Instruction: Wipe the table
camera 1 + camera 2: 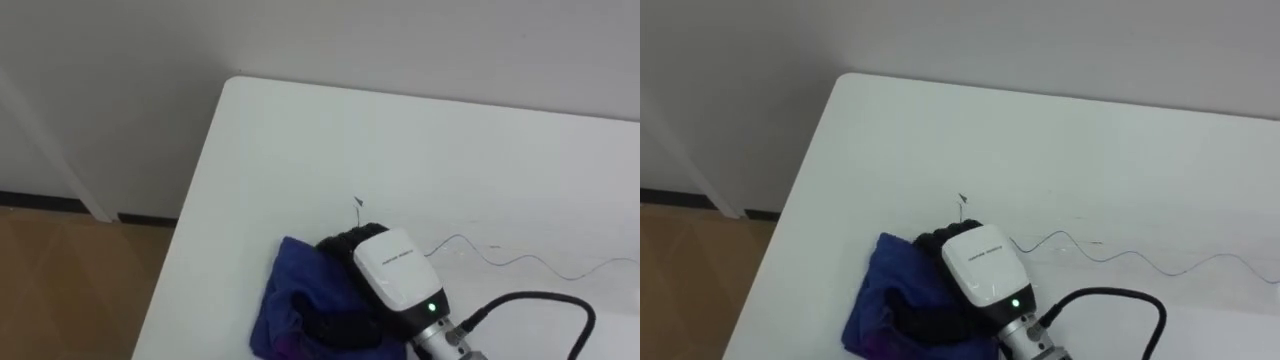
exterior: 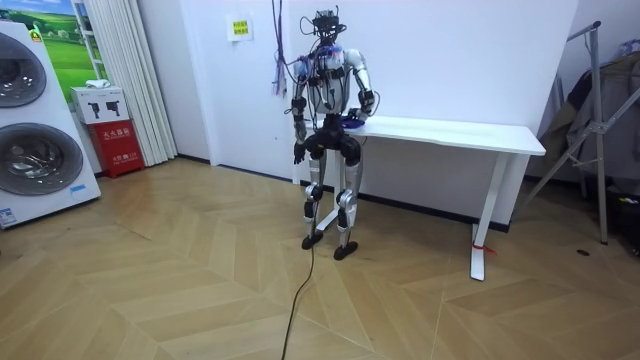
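Left eye view: right hand (image 1: pixel 393 272) on cloth (image 1: pixel 288 292) (blue)

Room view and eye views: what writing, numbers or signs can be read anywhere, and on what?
Right hand, white back: small print, too small to read.
Yellow wall sign: too blurred to read.
Red box: white marks, unreadable.
White table: no writing.
No text can be quoted.

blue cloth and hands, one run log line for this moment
task wipe table | right hand on blue cloth | cloth bunched on white table near its left edge | left hand hangs at robot's side
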{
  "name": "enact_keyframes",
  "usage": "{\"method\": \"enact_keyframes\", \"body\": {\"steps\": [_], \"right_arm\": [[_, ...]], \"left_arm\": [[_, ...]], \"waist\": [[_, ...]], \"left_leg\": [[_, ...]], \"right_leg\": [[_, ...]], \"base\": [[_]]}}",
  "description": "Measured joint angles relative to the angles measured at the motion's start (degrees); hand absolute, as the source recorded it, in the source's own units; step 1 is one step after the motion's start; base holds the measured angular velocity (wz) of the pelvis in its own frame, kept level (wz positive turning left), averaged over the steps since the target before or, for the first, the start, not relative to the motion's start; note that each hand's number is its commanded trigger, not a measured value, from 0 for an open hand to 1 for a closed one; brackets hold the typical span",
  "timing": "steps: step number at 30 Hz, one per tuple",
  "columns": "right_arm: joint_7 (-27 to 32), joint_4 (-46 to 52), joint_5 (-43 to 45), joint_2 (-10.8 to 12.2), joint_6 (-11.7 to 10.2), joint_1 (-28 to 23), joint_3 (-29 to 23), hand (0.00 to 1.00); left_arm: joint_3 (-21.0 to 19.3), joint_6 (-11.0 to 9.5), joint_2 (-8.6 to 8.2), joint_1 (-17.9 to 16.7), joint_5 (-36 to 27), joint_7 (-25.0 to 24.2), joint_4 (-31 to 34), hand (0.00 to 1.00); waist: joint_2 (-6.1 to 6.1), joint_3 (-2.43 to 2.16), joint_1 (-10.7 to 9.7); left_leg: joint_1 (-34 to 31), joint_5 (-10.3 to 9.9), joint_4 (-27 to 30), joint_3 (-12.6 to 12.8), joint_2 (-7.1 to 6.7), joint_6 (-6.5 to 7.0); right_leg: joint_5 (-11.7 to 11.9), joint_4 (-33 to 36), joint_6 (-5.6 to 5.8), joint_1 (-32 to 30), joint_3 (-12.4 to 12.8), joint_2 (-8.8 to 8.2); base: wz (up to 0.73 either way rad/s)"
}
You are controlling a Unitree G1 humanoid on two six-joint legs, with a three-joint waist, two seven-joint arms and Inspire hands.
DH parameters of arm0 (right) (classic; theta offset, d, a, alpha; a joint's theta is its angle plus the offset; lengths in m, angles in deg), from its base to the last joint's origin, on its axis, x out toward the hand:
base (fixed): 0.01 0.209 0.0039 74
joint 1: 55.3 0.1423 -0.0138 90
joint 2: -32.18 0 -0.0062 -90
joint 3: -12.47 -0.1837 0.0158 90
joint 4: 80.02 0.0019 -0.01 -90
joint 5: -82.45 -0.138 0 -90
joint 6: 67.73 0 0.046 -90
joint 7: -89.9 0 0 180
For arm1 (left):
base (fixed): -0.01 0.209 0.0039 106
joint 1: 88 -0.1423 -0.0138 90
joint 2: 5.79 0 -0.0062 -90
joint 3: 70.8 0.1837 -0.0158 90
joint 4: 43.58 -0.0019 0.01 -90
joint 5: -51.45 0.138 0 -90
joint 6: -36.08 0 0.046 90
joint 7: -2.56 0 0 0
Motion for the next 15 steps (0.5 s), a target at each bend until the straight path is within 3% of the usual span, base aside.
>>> {"method": "enact_keyframes", "body": {"steps": [9,15], "right_arm": [[0.06,1.35,-2.45,-0.03,-0.65,-0.22,1.48,1.00],[-1.34,2.09,-3.08,-0.49,-1.02,0.73,1.22,1.00]], "left_arm": [[-0.16,0.08,1.19,-0.37,-1.75,-0.55,-0.12,0.00],[-0.33,0.07,1.25,-0.53,-1.74,-1.18,-0.04,0.00]], "waist": [[-0.17,0.26,-0.41],[-0.99,0.81,-0.47]], "left_leg": [[0.67,0.00,-0.02,0.01,-0.13,0.00],[0.73,-0.01,0.06,-0.42,-0.09,0.00]], "right_leg": [[0.00,0.00,0.01,0.84,-0.12,-0.15],[0.00,-0.13,0.01,1.19,-0.74,-0.18]], "base": [[0.00],[0.04]]}}
